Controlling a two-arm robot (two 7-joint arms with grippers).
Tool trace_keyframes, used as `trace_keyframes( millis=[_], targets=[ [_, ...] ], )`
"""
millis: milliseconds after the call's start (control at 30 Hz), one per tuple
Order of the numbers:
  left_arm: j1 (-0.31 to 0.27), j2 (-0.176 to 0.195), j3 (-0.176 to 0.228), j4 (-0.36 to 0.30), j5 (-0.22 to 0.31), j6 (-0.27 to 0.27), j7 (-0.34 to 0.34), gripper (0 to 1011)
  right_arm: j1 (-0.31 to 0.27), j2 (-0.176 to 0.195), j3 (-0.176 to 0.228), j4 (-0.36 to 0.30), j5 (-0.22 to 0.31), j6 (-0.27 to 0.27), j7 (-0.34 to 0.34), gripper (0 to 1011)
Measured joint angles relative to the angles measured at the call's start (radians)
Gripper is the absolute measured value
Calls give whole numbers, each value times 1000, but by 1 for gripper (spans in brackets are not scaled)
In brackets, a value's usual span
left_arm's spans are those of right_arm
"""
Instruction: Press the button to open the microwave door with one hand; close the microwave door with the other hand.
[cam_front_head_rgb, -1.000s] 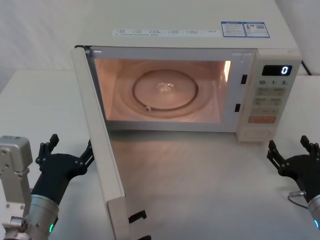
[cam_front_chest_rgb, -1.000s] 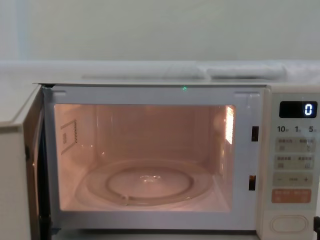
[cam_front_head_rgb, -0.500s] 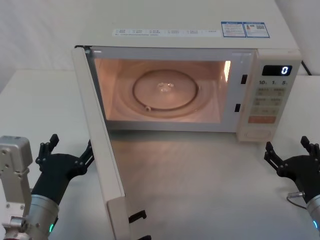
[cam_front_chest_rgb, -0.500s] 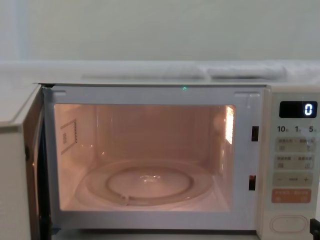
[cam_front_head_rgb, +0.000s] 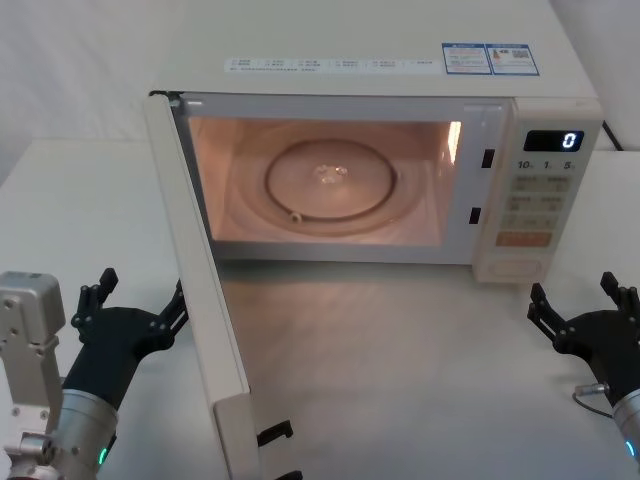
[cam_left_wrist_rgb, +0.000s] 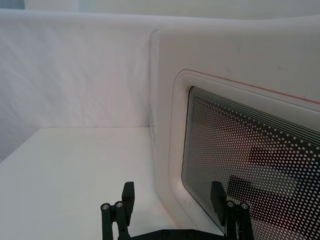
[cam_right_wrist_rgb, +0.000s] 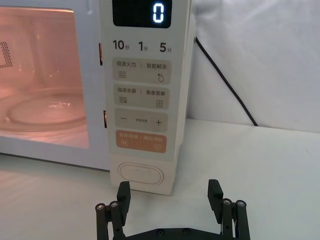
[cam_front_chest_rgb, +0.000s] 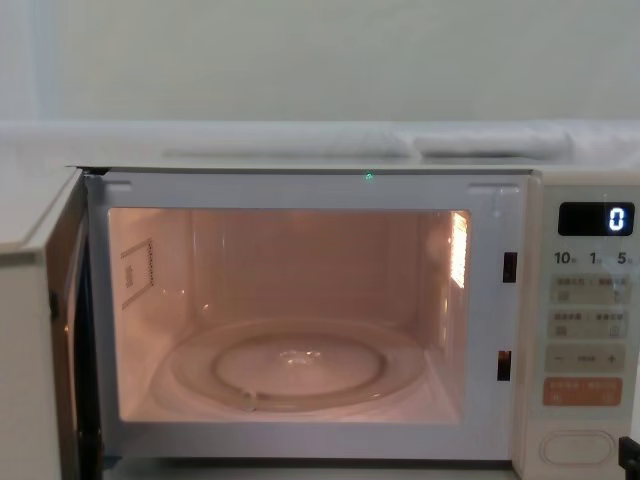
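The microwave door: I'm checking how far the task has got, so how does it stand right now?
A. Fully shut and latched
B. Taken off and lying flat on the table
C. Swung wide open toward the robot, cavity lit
C: the microwave door stands swung out on its left hinge, the lit cavity and glass turntable exposed, with the left gripper beside its outer face.

Glass turntable (cam_front_head_rgb: 330, 186) in lit cavity, display (cam_right_wrist_rgb: 142, 13) reading 0, black cable (cam_right_wrist_rgb: 225, 85)
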Motion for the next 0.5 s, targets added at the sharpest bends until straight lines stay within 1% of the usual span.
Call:
trace_keyframes(
  millis=[500],
  targets=[
    [0,0,0,0,0,0,0,1000,0,0,0,0,0,1,0,1002]
  ],
)
